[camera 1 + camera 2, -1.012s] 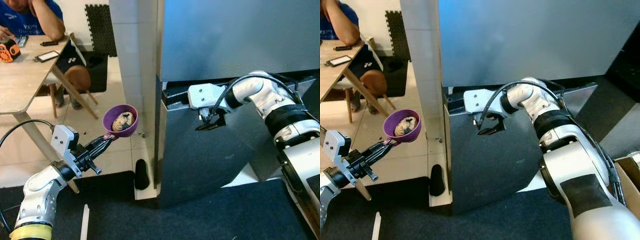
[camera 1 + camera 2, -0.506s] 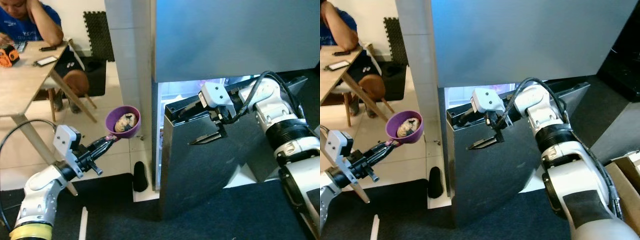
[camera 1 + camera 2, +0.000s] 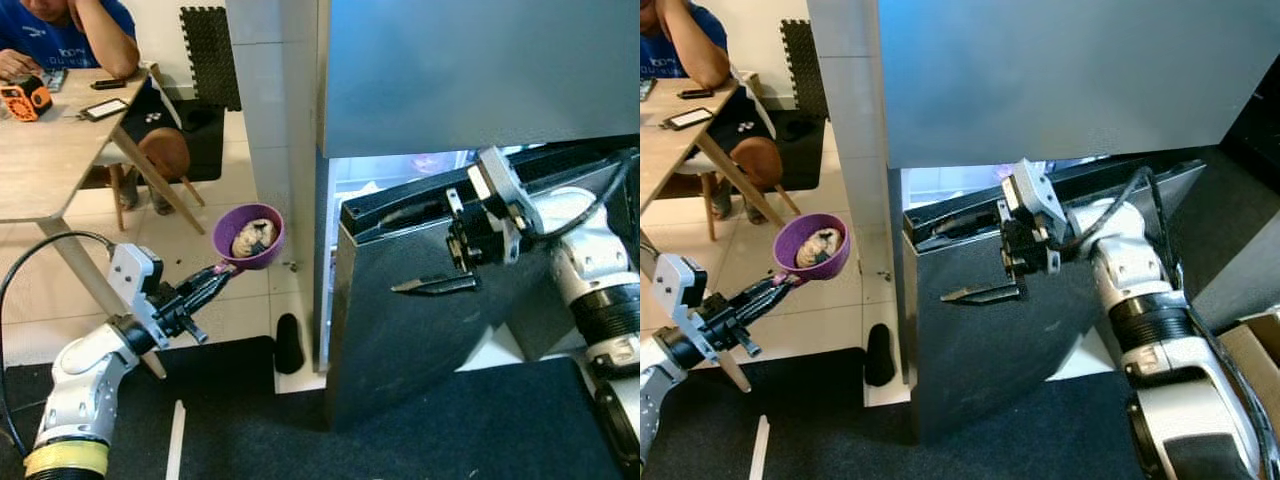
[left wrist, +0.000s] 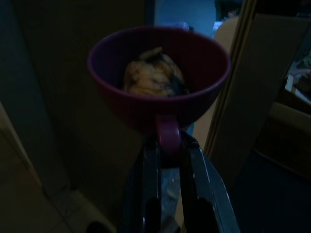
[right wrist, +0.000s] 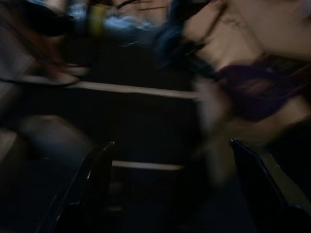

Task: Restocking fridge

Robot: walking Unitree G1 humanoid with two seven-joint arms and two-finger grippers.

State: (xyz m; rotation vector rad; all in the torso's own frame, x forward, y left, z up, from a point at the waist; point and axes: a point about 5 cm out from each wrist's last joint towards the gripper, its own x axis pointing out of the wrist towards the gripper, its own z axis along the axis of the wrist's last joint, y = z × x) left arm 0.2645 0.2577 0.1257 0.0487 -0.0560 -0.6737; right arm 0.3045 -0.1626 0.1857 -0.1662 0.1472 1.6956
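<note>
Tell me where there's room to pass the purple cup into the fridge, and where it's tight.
The lit opening between the white pillar and the swung-out lower door looks passable. The left gripper holds the purple cup beside the pillar, above bare tile. Tight spot: the right gripper sits open against the door's front.

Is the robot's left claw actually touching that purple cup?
Touching. The left wrist view shows the left gripper with its jaws closed on the cup's handle, one black finger pressed on each side.
</note>
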